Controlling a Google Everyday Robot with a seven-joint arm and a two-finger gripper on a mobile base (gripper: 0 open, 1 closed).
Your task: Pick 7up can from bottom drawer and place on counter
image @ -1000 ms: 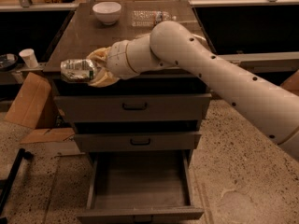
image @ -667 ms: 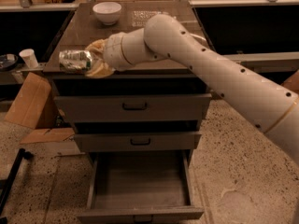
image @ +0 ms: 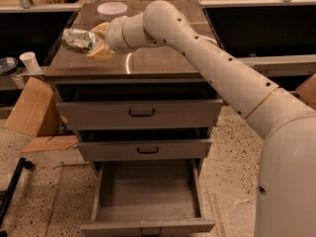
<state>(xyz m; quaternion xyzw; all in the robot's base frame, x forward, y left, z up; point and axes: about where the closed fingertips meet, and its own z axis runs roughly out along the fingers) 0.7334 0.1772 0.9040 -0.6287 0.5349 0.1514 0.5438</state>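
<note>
My gripper is shut on the 7up can, a dented silvery can with green markings. It holds the can on its side just above the left part of the counter. The tan fingers grip the can's right end. The arm reaches in from the right across the counter. The bottom drawer is pulled wide open below, and its tray holds nothing.
A white bowl stands at the counter's back, close behind the gripper. The two upper drawers stand slightly ajar. Cardboard and a white cup are at the left. A black pole lies on the floor.
The gripper has carried the can up and back, from beyond the counter's front left edge to above the counter's left part.
</note>
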